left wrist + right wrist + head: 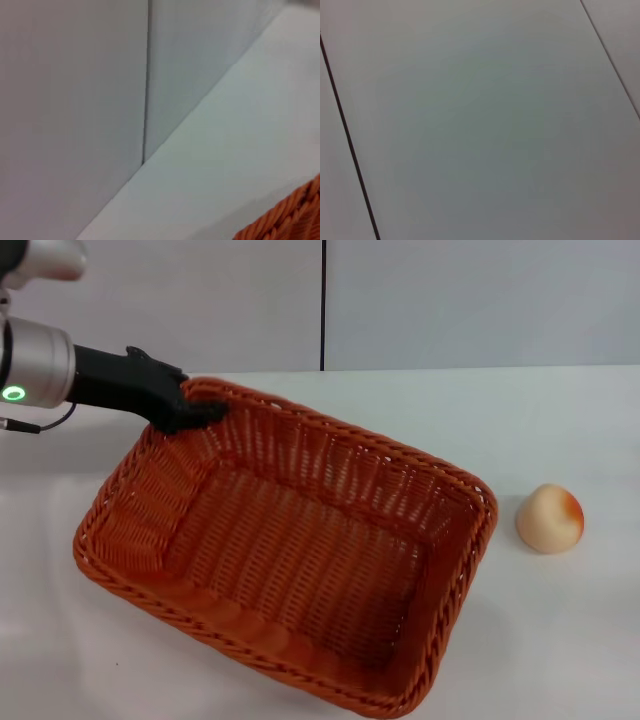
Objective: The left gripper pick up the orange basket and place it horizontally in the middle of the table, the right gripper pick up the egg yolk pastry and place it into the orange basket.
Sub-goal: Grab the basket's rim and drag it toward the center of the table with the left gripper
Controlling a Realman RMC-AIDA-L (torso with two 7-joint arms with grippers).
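Orange basket (290, 550) (left end effector (195, 412) gripping its rim) beside egg yolk pastry (549, 519).

Behind the work surface stands a pale grey wall (480, 300). It is made of flat panels, and a thin dark seam (323, 305) runs straight up between two of them in the head view. The left wrist view shows the same kind of seam (146, 80), which ends where the wall meets the white surface below it. In the right wrist view only grey panels (480, 120) fill the frame, with one dark seam (347, 135) near one edge and a fainter one (612, 65) near the opposite corner.
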